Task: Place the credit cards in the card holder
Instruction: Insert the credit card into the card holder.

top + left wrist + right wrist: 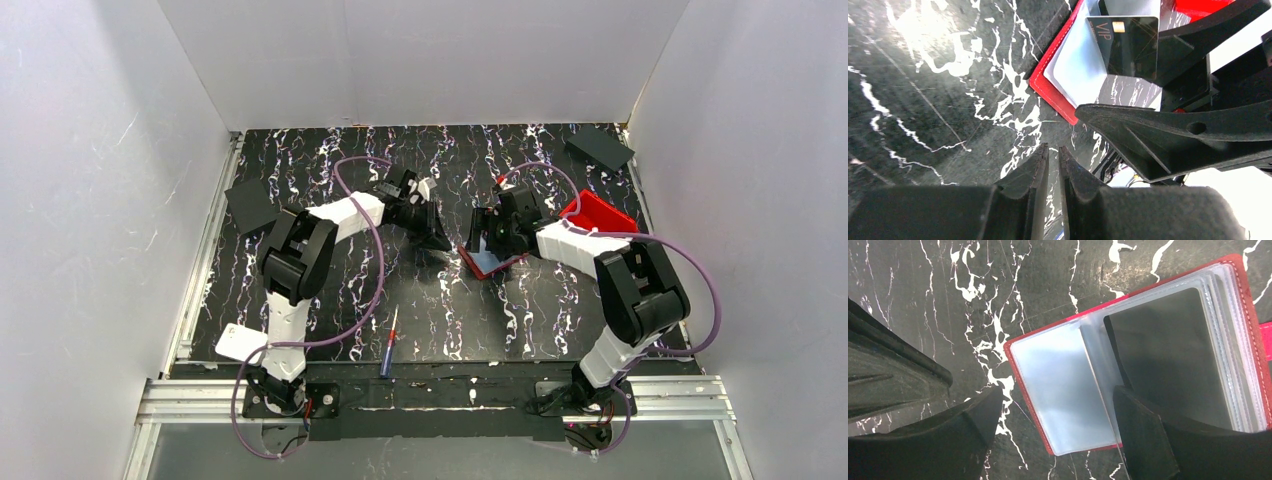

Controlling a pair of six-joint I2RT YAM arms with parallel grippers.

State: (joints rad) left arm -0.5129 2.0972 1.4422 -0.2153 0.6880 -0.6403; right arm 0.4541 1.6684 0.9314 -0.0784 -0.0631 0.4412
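On the black white-veined worktop [440, 310], the right pincer [487, 232] hangs over the small open red card holder [492, 263]; a red open-topped plastic bin [600, 212] sits just behind that arm.

Robot lab test cell, white panel walls [90, 200], aluminium rail [190, 400], black marbled table [440, 300]

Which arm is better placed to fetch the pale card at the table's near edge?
Left, likely. The pale card lies beside the left arm's base, far from the right arm. The left gripper is shut and empty; the right gripper is open over the card holder.
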